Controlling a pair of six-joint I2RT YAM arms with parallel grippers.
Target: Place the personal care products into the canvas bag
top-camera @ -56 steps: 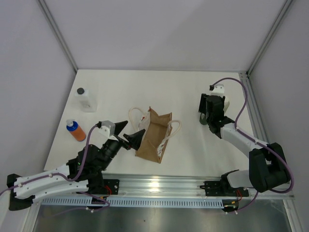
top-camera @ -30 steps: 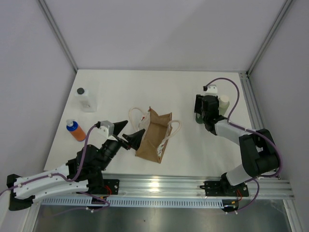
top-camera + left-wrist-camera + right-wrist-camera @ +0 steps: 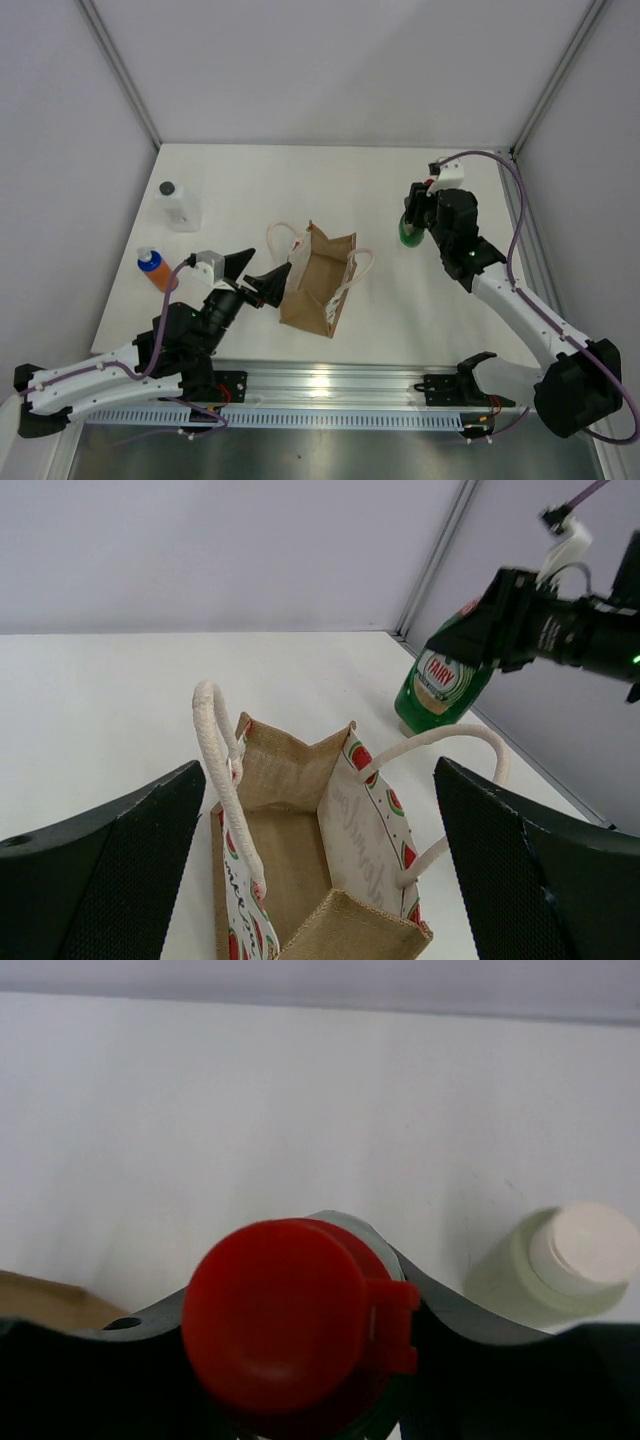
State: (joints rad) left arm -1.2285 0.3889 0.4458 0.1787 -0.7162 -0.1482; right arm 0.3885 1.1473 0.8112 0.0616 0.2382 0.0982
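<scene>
The canvas bag (image 3: 318, 282) stands open at mid-table, with cream rope handles and a watermelon print; its inside shows empty in the left wrist view (image 3: 290, 850). My left gripper (image 3: 262, 272) is open just left of the bag, its fingers both left of the mouth (image 3: 320, 875). My right gripper (image 3: 413, 220) is shut on the dark green bottle with red cap (image 3: 408, 233), which leans by the far right (image 3: 443, 680); its cap (image 3: 290, 1325) fills the right wrist view. The olive-green bottle with cream cap (image 3: 560, 1260) stands beside it. The clear bottle (image 3: 178, 206) and orange bottle (image 3: 156, 270) stand far left.
White walls and metal corner posts (image 3: 545, 90) close in the table at the back and sides. A metal rail (image 3: 330, 385) runs along the near edge by the arm bases. The bag lies between the two arms.
My right gripper has taken the dark green bottle, and wrist and bottle now sit tilted a little higher and farther back. My left arm has drawn back slightly to the left.
</scene>
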